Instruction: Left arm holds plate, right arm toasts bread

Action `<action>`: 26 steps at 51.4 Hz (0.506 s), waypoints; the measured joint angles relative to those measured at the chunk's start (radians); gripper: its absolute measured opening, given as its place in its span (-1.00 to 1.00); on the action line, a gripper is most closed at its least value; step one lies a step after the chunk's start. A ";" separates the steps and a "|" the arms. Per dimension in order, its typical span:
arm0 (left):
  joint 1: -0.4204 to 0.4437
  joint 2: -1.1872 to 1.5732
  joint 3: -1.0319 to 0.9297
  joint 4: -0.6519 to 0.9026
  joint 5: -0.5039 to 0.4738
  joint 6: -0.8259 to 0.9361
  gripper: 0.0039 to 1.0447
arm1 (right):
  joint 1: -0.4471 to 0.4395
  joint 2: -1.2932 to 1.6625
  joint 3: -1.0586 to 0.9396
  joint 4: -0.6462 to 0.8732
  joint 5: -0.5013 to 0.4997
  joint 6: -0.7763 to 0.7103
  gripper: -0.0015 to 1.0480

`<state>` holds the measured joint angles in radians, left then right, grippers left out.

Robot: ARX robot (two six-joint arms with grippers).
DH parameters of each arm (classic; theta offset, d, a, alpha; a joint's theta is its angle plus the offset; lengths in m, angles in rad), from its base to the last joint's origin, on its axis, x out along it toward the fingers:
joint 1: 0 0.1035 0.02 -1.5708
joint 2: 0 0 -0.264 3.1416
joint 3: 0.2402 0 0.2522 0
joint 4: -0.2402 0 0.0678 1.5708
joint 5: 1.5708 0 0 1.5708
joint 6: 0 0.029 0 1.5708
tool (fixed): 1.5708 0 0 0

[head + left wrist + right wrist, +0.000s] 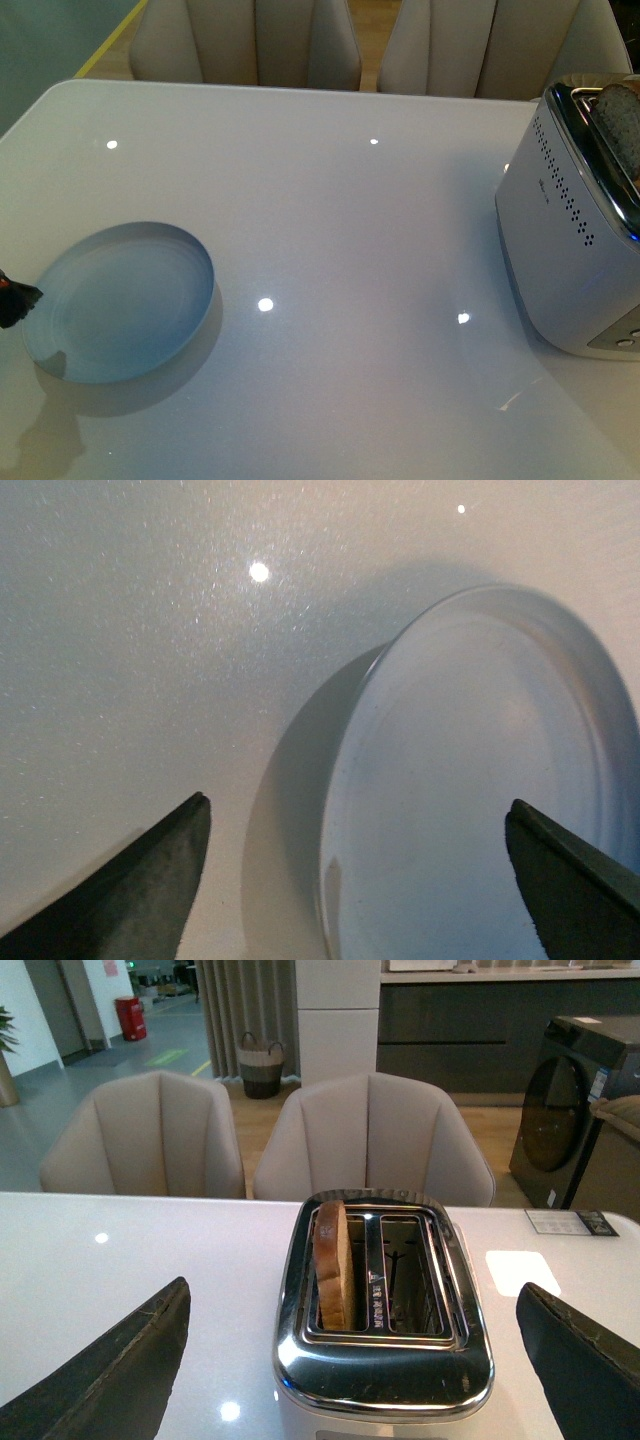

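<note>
The pale-blue plate point(120, 300) lies flat on the white table at the front left. My left gripper point(14, 296) shows only as a dark tip at the plate's left rim. In the left wrist view the left gripper point(358, 802) is open, its jaws spread on either side of the plate's point(480, 780) near rim and holding nothing. The bread point(332, 1260) stands upright in one slot of the toaster point(385, 1360), top poking out. My right gripper point(352, 1288) is open, hanging just short of the toaster and empty. In the front view the bread point(625, 120) peeks from the toaster point(575, 240) at the right edge.
The toaster's second slot point(410, 1270) is empty. Beige chairs point(250, 45) stand along the table's far edge. A small card point(570, 1222) lies on the table beyond the toaster. Bare white tabletop point(370, 260) spans between plate and toaster.
</note>
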<state>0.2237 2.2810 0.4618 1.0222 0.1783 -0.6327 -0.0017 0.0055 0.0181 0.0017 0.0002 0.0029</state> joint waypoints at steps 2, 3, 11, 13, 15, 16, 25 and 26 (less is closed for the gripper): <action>0.005 -0.040 -0.014 -0.017 -0.003 0.001 0.88 | 0.000 0.000 0.000 0.000 0.000 0.000 0.83; 0.006 -0.051 -0.017 -0.023 -0.004 0.003 0.90 | 0.000 0.000 0.000 0.000 0.000 0.000 0.83; 0.017 -0.250 -0.055 -0.148 -0.019 0.025 0.86 | 0.000 0.000 0.000 0.000 0.000 0.000 0.83; 0.017 -0.298 -0.058 -0.179 -0.022 0.030 0.86 | 0.000 0.000 0.000 0.000 0.000 0.000 0.83; 0.015 -0.348 -0.061 -0.211 -0.026 0.035 0.86 | 0.000 0.000 0.000 0.000 0.000 0.000 0.83; 0.012 -0.384 -0.062 -0.233 -0.032 0.037 0.86 | 0.000 0.000 0.000 0.000 0.000 0.000 0.83; -0.050 -0.692 -0.059 -0.457 -0.133 0.045 0.86 | 0.000 0.000 0.000 0.000 0.000 0.000 0.83; -0.061 -0.726 -0.058 -0.482 -0.149 0.042 0.86 | 0.000 0.000 0.000 0.000 0.000 0.000 0.83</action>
<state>0.1631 1.5547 0.4038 0.5400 0.0296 -0.5911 -0.0017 0.0055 0.0181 0.0017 0.0002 0.0029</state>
